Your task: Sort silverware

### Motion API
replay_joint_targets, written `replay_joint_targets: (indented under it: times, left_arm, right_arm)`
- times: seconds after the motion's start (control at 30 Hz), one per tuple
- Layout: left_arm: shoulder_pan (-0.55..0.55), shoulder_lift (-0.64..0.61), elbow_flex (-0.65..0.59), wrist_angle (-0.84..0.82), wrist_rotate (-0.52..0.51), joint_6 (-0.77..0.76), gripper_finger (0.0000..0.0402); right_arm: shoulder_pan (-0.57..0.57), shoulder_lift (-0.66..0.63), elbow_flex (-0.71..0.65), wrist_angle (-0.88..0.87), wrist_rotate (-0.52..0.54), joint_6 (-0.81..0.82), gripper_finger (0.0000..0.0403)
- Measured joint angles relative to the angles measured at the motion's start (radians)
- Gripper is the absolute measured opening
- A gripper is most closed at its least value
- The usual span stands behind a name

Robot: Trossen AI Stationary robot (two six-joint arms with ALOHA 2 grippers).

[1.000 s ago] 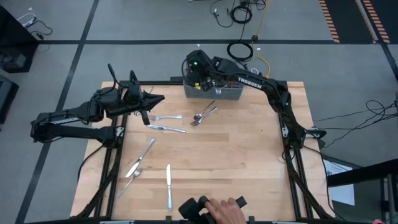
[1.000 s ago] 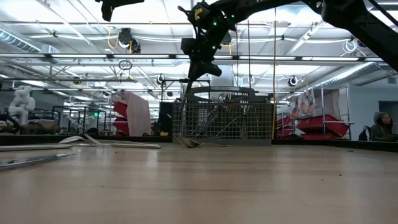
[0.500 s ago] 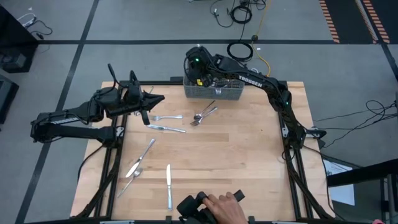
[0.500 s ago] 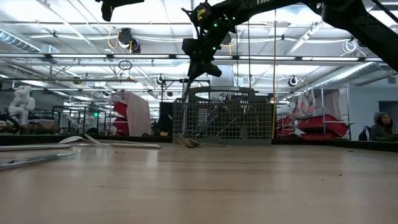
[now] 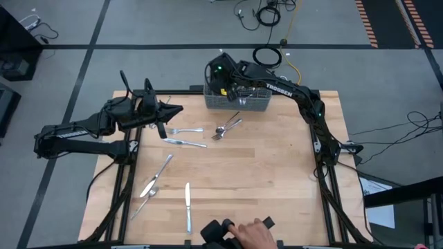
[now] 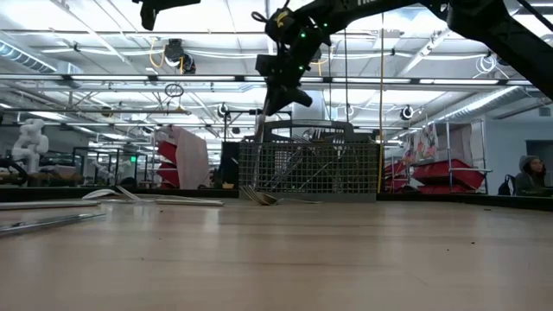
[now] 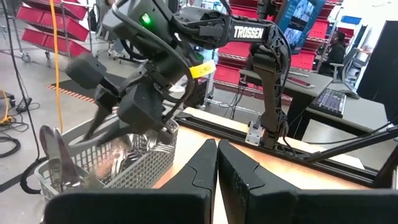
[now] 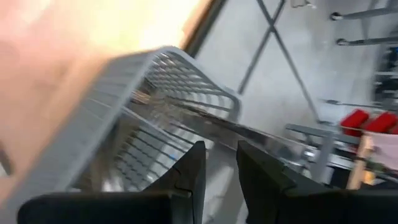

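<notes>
- Your right gripper (image 5: 230,88) has shifted only slightly above the basket (image 5: 239,102); its narrow-gapped fingers seem clenched on one piece of silverware (image 8: 249,132) from inside.
- Other silverware (image 5: 185,135) lies on the surface (image 5: 263,180); your left gripper (image 5: 166,117) waits there, clenched and empty.

You are looking straight down from the high view, which is taking in the whole wooden table (image 5: 263,173), both arms and the grey floor around it. The low view is sitting at tabletop height, facing level across the boards toward the wire basket (image 6: 309,167) and the hall behind. The left wrist camera is looking forward past the left gripper (image 7: 217,163) across the table at the basket and the right arm. The right wrist camera is pointing steeply down, close over the basket rim. All four views are sharing the basket.
</notes>
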Motion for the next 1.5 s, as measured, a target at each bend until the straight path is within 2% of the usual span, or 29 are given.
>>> replay_joint_targets:
  times: [0.23,0.4,0.5,0.67,0.73,0.87,0.93,0.97,1.1,1.13,1.17,1.3,1.37,1.5]
  left_arm:
    - [0.000,0.000,0.000,0.000,-0.013,0.001,0.0022]
    - [0.000,0.000,0.000,-0.001,-0.014,0.001,0.0022]
    - [0.000,0.000,0.000,-0.009,-0.014,0.000,0.0022]
    - [0.000,0.000,0.000,0.002,-0.014,-0.025,0.0022]
    - [0.004,0.001,-0.006,0.008,-0.001,-0.053,0.0022]
    - [0.049,0.002,-0.086,0.064,0.153,-0.105,0.0022]
    - [0.080,0.008,-0.146,0.094,0.170,-0.131,0.0022]
    - [0.101,0.011,-0.176,0.093,0.131,-0.147,0.0022]
    - [0.226,0.028,-0.251,-0.120,-0.279,-0.372,0.0022]
    - [0.262,0.033,-0.263,-0.175,-0.318,-0.409,0.0022]
    - [0.300,0.039,-0.273,-0.214,-0.313,-0.416,0.0024]
    - [0.404,0.089,-0.295,-0.231,-0.145,-0.398,0.0043]
    - [0.433,0.129,-0.296,-0.256,-0.141,-0.414,0.0061]
    - [0.473,0.208,-0.296,-0.271,-0.149,-0.422,0.0099]
  right_arm:
    - [0.000,0.000,0.000,-0.016,-0.014,0.035,0.0087]
    - [0.000,-0.003,0.004,0.034,0.032,0.038,0.0109]
    - [0.000,-0.018,0.059,0.017,0.045,0.037,0.0113]
    - [0.000,-0.114,0.185,-0.124,0.026,0.159,0.0114]
    - [0.000,-0.189,0.164,-0.188,-0.007,0.230,0.0114]
    - [-0.010,-0.329,0.158,-0.357,-0.109,0.382,0.0114]
    - [-0.012,-0.392,0.159,-0.435,-0.131,0.441,0.0114]
    - [-0.012,-0.418,0.159,-0.475,-0.131,0.460,0.0114]
    - [-0.005,-0.505,0.158,-0.591,-0.129,0.551,0.0114]
    - [-0.004,-0.525,0.157,-0.615,-0.129,0.576,0.0114]
    - [-0.003,-0.546,0.157,-0.638,-0.118,0.592,0.0114]
    - [0.003,-0.614,0.158,-0.717,-0.024,0.629,0.0114]
    - [0.005,-0.642,0.157,-0.750,0.017,0.657,0.0114]
    - [0.006,-0.706,0.156,-0.770,0.014,0.748,0.0114]
